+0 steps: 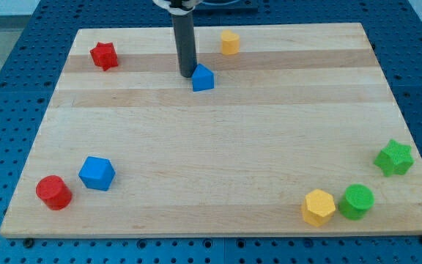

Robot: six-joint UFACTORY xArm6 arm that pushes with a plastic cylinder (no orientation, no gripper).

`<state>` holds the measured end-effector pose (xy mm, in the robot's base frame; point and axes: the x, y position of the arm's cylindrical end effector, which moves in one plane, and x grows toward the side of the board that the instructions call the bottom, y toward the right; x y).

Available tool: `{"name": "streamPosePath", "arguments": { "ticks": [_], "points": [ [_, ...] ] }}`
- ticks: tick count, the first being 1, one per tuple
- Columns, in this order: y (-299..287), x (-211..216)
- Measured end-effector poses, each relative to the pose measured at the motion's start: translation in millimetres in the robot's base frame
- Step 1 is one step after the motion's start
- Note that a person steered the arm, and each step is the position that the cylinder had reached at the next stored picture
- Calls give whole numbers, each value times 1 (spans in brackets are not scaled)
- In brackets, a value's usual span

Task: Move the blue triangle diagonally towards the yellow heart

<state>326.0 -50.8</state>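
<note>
The blue triangle point(203, 78) lies on the wooden board point(218, 147) near the view's top, left of centre. The yellow heart point(229, 42) sits up and to the right of it, close to the board's top edge. My tip point(187, 74) is just left of the blue triangle, touching or almost touching its upper left side. The dark rod rises straight up out of the view's top.
A red star point(104, 56) is at top left. A blue cube point(97, 173) and a red cylinder point(53, 192) are at bottom left. A yellow hexagon point(319, 207) and green cylinder point(357, 202) are at bottom right, with a green star point(394, 158) above them.
</note>
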Motion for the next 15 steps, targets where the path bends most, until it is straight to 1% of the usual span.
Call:
{"name": "streamPosePath", "arguments": {
  "ticks": [1, 2, 3, 4, 8, 9, 10, 12, 13, 14, 15],
  "points": [
    [37, 1],
    [85, -8],
    [105, -13],
    [95, -13],
    [13, -13],
    [1, -10],
    [14, 26],
    [21, 33],
    [58, 26],
    [113, 19],
    [156, 10]
  ]
}}
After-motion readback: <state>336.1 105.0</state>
